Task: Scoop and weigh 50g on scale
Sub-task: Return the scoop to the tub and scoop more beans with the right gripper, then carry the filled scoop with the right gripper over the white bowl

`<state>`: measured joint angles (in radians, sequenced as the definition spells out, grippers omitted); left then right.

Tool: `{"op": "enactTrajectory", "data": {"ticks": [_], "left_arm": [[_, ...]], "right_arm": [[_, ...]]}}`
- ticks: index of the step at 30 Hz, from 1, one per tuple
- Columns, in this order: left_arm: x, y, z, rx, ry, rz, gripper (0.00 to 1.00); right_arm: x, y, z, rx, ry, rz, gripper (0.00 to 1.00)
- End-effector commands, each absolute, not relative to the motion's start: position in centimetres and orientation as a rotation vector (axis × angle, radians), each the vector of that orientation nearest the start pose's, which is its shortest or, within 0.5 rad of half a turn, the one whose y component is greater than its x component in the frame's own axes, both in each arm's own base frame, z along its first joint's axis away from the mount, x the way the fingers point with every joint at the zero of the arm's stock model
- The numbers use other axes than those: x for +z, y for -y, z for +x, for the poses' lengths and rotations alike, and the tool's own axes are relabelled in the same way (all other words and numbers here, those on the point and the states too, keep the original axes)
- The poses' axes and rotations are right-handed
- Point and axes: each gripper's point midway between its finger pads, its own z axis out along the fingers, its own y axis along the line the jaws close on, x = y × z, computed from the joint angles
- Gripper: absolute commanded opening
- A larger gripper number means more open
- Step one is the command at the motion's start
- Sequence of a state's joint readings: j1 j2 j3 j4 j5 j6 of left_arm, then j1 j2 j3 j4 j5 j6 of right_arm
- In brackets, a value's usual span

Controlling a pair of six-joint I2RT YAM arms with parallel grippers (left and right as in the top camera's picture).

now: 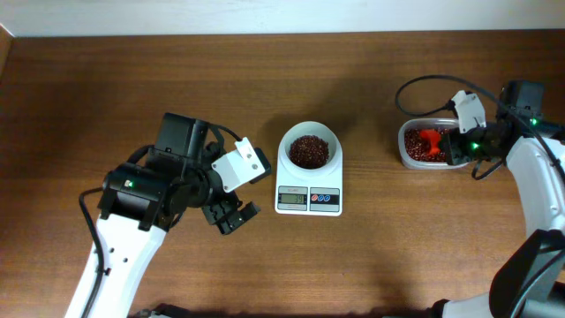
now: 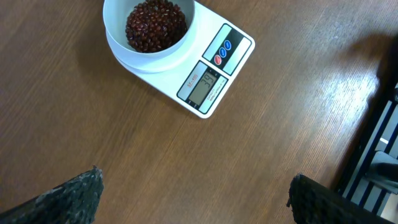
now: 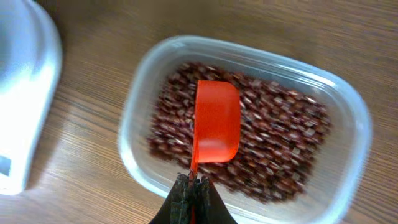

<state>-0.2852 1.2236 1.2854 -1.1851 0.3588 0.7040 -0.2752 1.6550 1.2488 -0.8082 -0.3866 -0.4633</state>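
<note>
i found the scale (image 1: 308,181) mid-table (image 1: 132,88), its bowl (image 1: 286,141) holding red beans (image 1: 308,151). right gripper (image 3: 191,186) clenched the orange scoop (image 3: 217,121) inside the clear tub (image 3: 134,106) of beans. left gripper (image 1: 229,215) stood spread, empty.

Brown wood-grain table (image 1: 371,265), clear tub (image 1: 403,150) of red beans (image 3: 280,118)

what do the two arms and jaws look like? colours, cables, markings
left arm: white links, black joint housings, white wrist block, black cables, one green light. Jaws black, with rough speckled pads. right arm: same white-and-black build, black cable looping above it, white block at the wrist, two green lights. Jaws dark and slim.
</note>
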Motion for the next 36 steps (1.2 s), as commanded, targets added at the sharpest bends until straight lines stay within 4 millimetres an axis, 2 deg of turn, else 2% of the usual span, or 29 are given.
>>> {"op": "enactTrajectory", "data": {"ticks": [1, 2, 7, 12, 15, 17, 19, 22, 24, 27, 31, 36], "left_arm": [[22.8, 13.8, 24.5, -0.35, -2.222, 1.356, 0.99], [22.8, 13.8, 24.5, -0.35, -2.222, 1.356, 0.99], [22.8, 13.8, 24.5, -0.35, -2.222, 1.356, 0.99], [22.8, 13.8, 24.5, -0.35, -2.222, 1.356, 0.99], [22.8, 13.8, 24.5, -0.35, -2.222, 1.356, 0.99], [22.8, 13.8, 24.5, -0.35, -2.222, 1.356, 0.99], [22.8, 13.8, 24.5, -0.35, -2.222, 1.356, 0.99], [22.8, 13.8, 24.5, -0.35, -2.222, 1.356, 0.99], [22.8, 13.8, 24.5, -0.35, -2.222, 1.356, 0.99], [22.8, 13.8, 24.5, -0.35, -2.222, 1.356, 0.99], [22.8, 13.8, 24.5, -0.35, -2.222, 1.356, 0.99], [22.8, 13.8, 24.5, -0.35, -2.222, 1.356, 0.99]], "right_arm": [[11.7, 2.2, 37.5, 0.484, -2.624, -0.231, 0.04], [11.4, 2.2, 37.4, 0.503, -2.642, -0.18, 0.04], [8.1, 1.9, 36.6, 0.574, -2.741, -0.147, 0.04], [7.6, 2.0, 36.6, 0.589, -2.762, -0.092, 0.04], [6.4, 1.9, 36.4, 0.611, -2.793, -0.08, 0.04], [6.7, 1.3, 36.5, 0.684, -2.765, -0.074, 0.04], [7.5, 1.8, 36.5, 0.782, -2.712, -0.015, 0.04], [10.1, 4.0, 36.8, 1.004, -2.519, 0.138, 0.04], [10.9, 5.6, 36.6, 1.051, -2.454, 0.208, 0.04], [11.4, 6.6, 36.2, 1.084, -2.415, 0.256, 0.04], [12.3, 6.7, 36.3, 1.144, -2.356, 0.273, 0.04], [14.9, 5.1, 36.6, 1.322, -2.21, 0.252, 0.04]]}}
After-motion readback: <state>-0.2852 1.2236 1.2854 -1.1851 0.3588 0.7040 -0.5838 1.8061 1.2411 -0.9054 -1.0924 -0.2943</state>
